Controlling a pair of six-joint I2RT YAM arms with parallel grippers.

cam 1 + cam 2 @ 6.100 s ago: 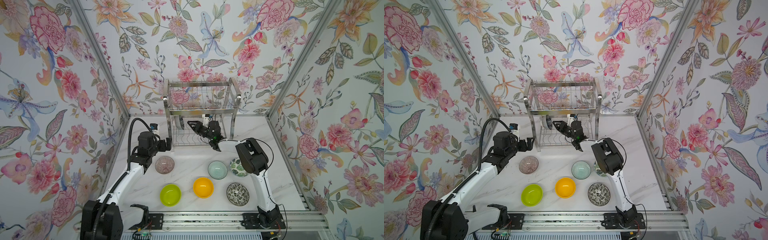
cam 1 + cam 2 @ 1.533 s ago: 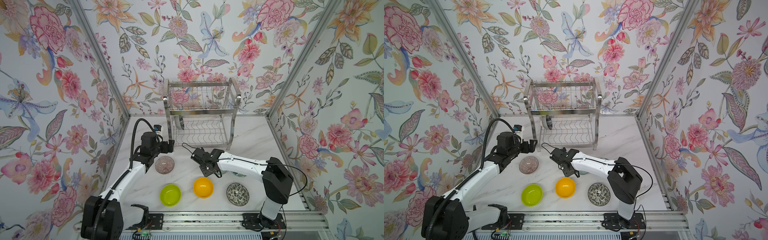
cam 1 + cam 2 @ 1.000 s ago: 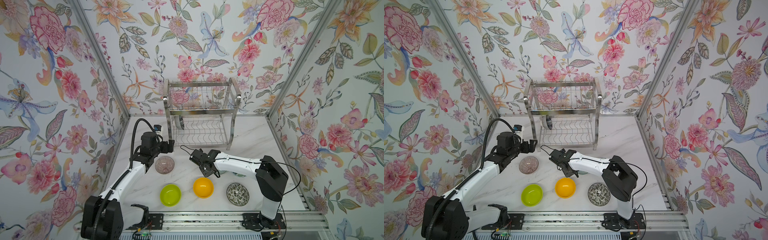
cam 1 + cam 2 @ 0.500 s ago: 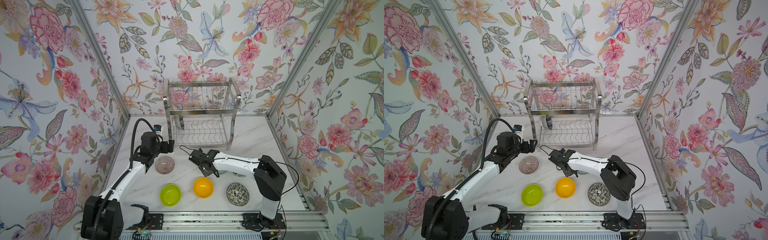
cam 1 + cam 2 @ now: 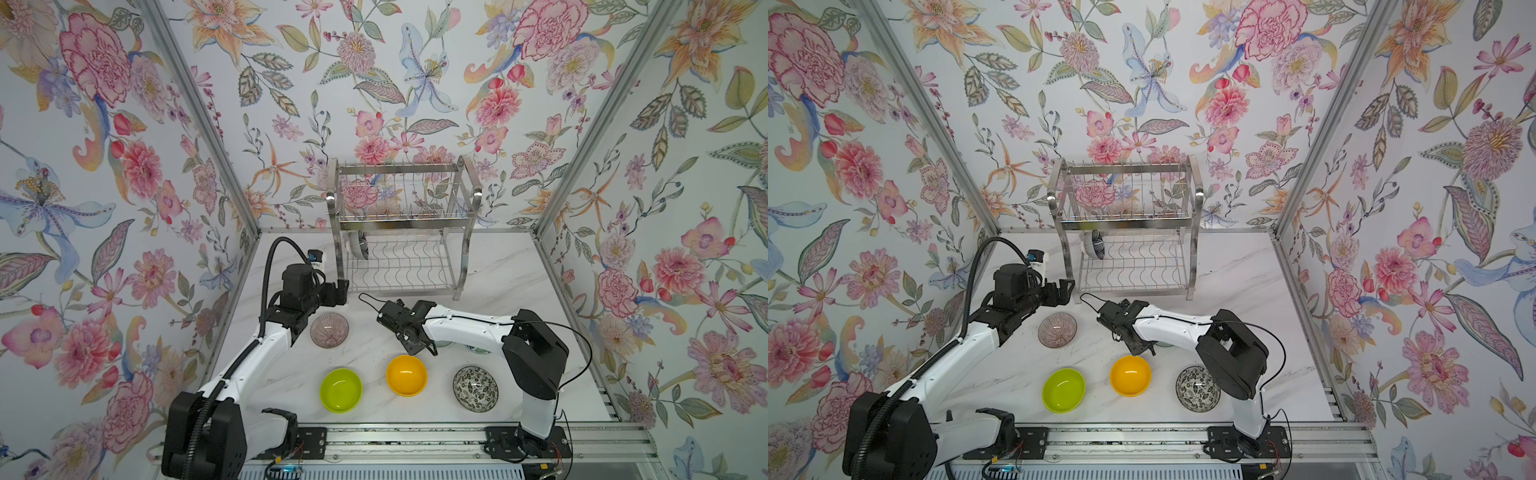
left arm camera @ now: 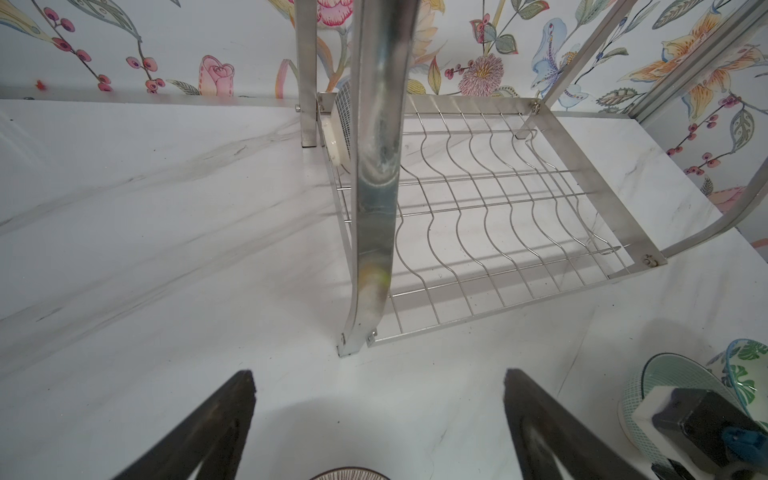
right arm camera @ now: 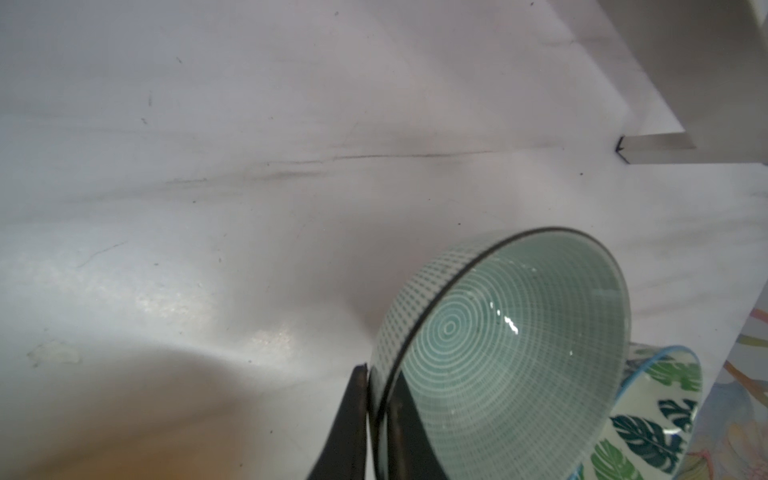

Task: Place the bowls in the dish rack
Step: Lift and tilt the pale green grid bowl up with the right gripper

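My right gripper (image 7: 376, 382) is shut on the rim of the pale mint bowl (image 7: 498, 340), one finger inside and one outside. In both top views the arm hides most of that bowl. The green-leaf bowl (image 7: 648, 419) sits just to the right of it. My left gripper (image 6: 377, 374) stands open by the front left post of the dish rack (image 5: 405, 232), just past the pinkish-brown ribbed bowl (image 5: 329, 329). A dark navy bowl (image 5: 360, 246) stands on edge at the left of the rack's lower tier. Lime green (image 5: 340, 390), orange-yellow (image 5: 406, 375) and black-and-white floral (image 5: 475, 388) bowls line the front.
The marble table (image 5: 498, 274) is walled in by floral panels on three sides, with a metal rail (image 5: 415, 436) along the front. The rack stands against the back wall. Its upper tier (image 5: 1125, 199) holds nothing.
The right gripper has shut on the mint bowl's rim after sliding a little to the left. Several seconds back that arm was reaching into the rack's lower tier. The left arm has not moved.
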